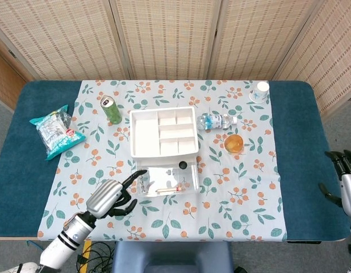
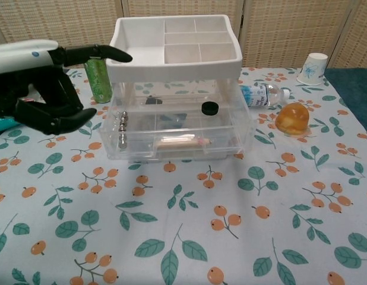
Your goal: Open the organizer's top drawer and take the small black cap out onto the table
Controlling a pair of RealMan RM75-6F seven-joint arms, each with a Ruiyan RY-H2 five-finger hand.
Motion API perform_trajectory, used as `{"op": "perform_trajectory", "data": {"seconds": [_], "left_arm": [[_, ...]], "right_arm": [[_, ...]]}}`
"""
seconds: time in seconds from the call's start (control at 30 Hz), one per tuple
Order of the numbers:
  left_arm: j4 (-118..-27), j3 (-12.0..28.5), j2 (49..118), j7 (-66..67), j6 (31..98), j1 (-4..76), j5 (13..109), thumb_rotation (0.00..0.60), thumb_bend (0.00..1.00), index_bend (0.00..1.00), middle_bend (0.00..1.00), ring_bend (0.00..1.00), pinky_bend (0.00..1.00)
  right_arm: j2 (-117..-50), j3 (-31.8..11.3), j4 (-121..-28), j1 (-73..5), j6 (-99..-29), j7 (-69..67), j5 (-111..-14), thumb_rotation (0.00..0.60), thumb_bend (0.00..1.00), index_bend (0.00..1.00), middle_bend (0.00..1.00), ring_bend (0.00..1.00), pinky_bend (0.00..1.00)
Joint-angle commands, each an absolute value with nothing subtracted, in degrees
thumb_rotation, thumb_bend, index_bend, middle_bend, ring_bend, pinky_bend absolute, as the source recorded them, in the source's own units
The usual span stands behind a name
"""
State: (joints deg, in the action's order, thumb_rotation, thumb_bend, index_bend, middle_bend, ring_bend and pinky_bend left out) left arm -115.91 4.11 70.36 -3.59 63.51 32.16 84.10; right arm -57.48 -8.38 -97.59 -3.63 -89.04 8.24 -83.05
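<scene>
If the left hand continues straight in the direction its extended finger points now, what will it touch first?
Probably the white tray on top of the organizer: in the chest view the left hand points its extended finger at the tray's left edge. The head view suggests it may be lower, near the open drawer, so depth is uncertain.

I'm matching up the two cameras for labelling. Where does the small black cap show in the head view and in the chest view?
Head view: the small black cap sits just below the white tray's near edge, at the open drawer's back right.
Chest view: the cap lies centre-right inside the clear drawer, under the tray.
Shared landmark: the orange ball, off to the cap's right in both.
</scene>
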Motion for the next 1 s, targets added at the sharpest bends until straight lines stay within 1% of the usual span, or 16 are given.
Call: {"op": "perform_trajectory", "data": {"seconds": [0.03,0.1,0.2,0.3,0.47,0.5,0.53,0.57,0.67,0.8,0.87,1.0], "left_arm": [[-114.3,6.6,68.8,-4.7,62.0,34.5,84.9,0.6,0.53,0.18,1.0,1.0,1.0],[-112.8,7.8,68.5,-5.3,60.7,36.2,85.9,0.6,0.61,0.23,1.0,1.0,1.0],[-110.7,9.0,68.2,-5.2,57.8,38.9,86.7,0.6,0.72,0.27,1.0,1.0,1.0],[-108.8,9.7,68.0,-5.2,54.5,41.6,86.9,0.6,0.81,0.28,1.0,1.0,1.0],[-105.7,10.2,68.4,-4.7,49.9,45.3,86.3,0.6,0.92,0.27,1.0,1.0,1.0],[-105.3,10.3,68.5,-4.6,49.3,45.8,86.1,0.587,0.94,0.27,1.0,1.0,1.0],[-104.9,10.3,68.7,-4.5,48.7,46.3,85.8,0.561,0.95,0.26,1.0,1.0,1.0],[-104.5,10.4,68.7,-4.2,48.0,46.9,85.5,0.515,0.95,0.26,1.0,1.0,1.0],[-103.8,10.7,69.1,-3.1,47.1,48.0,84.8,0.328,0.97,0.25,1.0,1.0,1.0],[-104.3,10.6,69.2,0.8,46.1,49.3,83.9,0.182,0.99,0.23,1.0,1.0,1.0],[-104.9,10.6,69.3,2.9,45.5,49.8,82.9,0.151,0.99,0.22,1.0,1.0,1.0],[-106.4,10.6,69.5,9.0,42.9,51.6,77.7,0.131,1.0,0.18,1.0,1.0,1.0]], "right_arm": [[-56.5,-9.2,-98.4,-4.2,-89.2,8.8,-83.2,0.6,0.26,0.16,0.21,0.16,0.23],[-55.6,-9.7,-99.1,-4.7,-89.2,9.4,-83.3,0.6,0.26,0.16,0.21,0.16,0.23],[-54.7,-10.3,-100.1,-5.2,-89.2,10.1,-83.6,0.6,0.26,0.16,0.21,0.16,0.23],[-54.0,-10.6,-100.7,-5.7,-89.0,10.4,-83.8,0.6,0.26,0.16,0.21,0.16,0.23],[-53.6,-10.5,-101.0,-6.0,-88.5,10.2,-83.8,0.6,0.26,0.16,0.21,0.16,0.23],[-53.6,-10.5,-100.9,-6.1,-88.5,10.2,-83.8,0.6,0.26,0.16,0.21,0.16,0.23],[-53.6,-10.5,-100.9,-6.1,-88.4,10.1,-83.7,0.6,0.26,0.16,0.21,0.16,0.23],[-53.6,-10.4,-100.8,-6.1,-88.4,10.0,-83.6,0.6,0.26,0.16,0.21,0.16,0.23],[-53.7,-10.3,-100.6,-6.1,-88.2,9.8,-83.4,0.6,0.26,0.16,0.21,0.16,0.23],[-53.9,-10.1,-100.2,-6.1,-88.1,9.4,-83.2,0.6,0.26,0.16,0.21,0.16,0.23],[-54.0,-10.1,-100.1,-6.2,-88.1,9.3,-83.2,0.6,0.26,0.16,0.21,0.16,0.23],[-54.1,-9.9,-99.6,-6.2,-88.0,8.8,-83.2,0.6,0.26,0.16,0.21,0.16,0.23]]}}
